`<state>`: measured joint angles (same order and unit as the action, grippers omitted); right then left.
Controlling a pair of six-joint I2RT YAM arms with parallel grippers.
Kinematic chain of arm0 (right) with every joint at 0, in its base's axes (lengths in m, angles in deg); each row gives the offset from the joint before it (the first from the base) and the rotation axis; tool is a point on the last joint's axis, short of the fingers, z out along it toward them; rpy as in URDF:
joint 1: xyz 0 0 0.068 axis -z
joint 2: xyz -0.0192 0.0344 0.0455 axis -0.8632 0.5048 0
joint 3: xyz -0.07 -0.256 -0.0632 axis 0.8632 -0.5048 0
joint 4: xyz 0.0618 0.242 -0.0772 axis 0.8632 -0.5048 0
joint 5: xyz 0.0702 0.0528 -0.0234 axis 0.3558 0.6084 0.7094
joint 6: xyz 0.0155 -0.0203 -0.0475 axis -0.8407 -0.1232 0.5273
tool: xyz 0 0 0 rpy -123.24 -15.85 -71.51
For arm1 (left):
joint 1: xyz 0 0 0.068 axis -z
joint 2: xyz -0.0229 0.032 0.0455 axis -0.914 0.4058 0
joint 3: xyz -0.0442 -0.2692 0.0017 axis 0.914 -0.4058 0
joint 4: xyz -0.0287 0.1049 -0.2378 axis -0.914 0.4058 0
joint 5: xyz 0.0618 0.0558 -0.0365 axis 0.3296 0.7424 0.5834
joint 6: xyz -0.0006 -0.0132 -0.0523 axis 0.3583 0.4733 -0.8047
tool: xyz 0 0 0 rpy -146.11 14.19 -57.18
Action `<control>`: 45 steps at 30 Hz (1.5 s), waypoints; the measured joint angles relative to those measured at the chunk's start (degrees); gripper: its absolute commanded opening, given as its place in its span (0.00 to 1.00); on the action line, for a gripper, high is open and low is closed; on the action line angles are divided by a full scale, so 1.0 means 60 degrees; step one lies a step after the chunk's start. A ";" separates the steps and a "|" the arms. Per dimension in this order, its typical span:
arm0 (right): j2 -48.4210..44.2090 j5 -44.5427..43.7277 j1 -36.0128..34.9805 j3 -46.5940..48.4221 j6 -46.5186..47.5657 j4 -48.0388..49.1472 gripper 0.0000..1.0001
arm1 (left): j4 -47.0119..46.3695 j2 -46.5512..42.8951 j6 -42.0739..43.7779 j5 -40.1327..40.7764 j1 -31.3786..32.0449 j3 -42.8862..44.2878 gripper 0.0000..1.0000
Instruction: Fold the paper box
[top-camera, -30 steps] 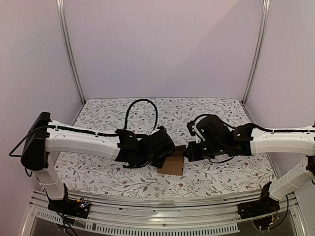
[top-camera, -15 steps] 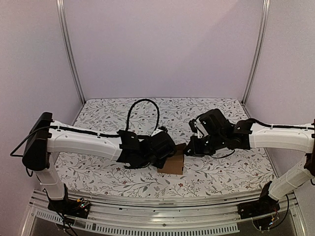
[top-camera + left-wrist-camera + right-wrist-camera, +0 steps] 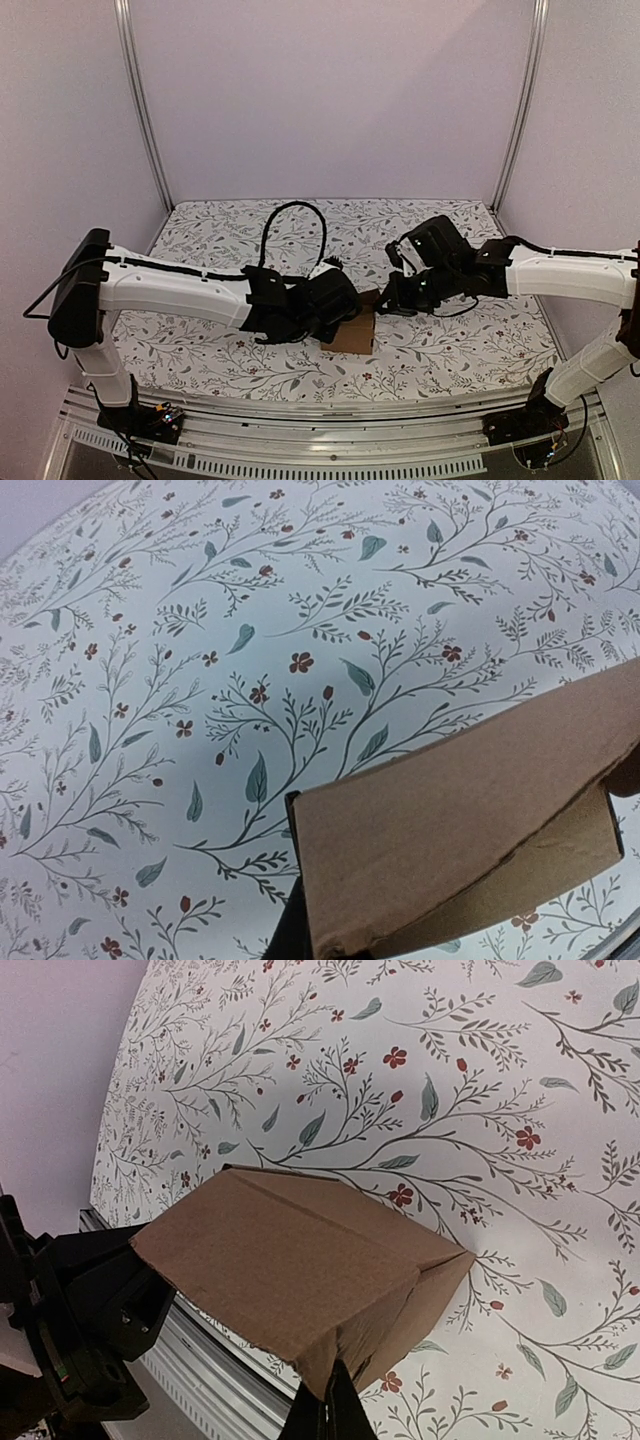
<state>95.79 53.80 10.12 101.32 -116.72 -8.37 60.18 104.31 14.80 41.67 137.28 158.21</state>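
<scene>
The paper box (image 3: pixel 352 332) is a small brown cardboard cube standing on the floral tablecloth between the two arms. My left gripper (image 3: pixel 340 303) is against the box's left side. In the left wrist view a cardboard panel (image 3: pixel 470 810) covers most of that gripper (image 3: pixel 291 810); only one dark finger shows along the panel's left edge. My right gripper (image 3: pixel 385 303) is at the box's upper right. In the right wrist view its fingers (image 3: pixel 328 1380) are pressed together, their tip touching the near bottom corner of the box (image 3: pixel 290 1270). The lid panel lies down over the top.
The floral tablecloth (image 3: pixel 450 350) covers the table. An aluminium rail (image 3: pixel 330 405) runs along its near edge. Metal posts (image 3: pixel 145 110) and pale walls enclose the back and sides. The left arm's black wrist body (image 3: pixel 80 1330) sits close beside the box.
The right gripper has turned a little in place. The left arm has hardly moved beside the box. The box stays where it was.
</scene>
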 measured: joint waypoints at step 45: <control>-0.0433 0.1155 0.0386 -0.0157 0.0994 -0.1038 0.00 | -0.0200 0.0353 0.0310 -0.0215 0.0098 0.0430 0.00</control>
<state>93.19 60.73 12.44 100.38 -110.76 -14.60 58.98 106.43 16.66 40.38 137.87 160.78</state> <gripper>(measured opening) 0.005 0.005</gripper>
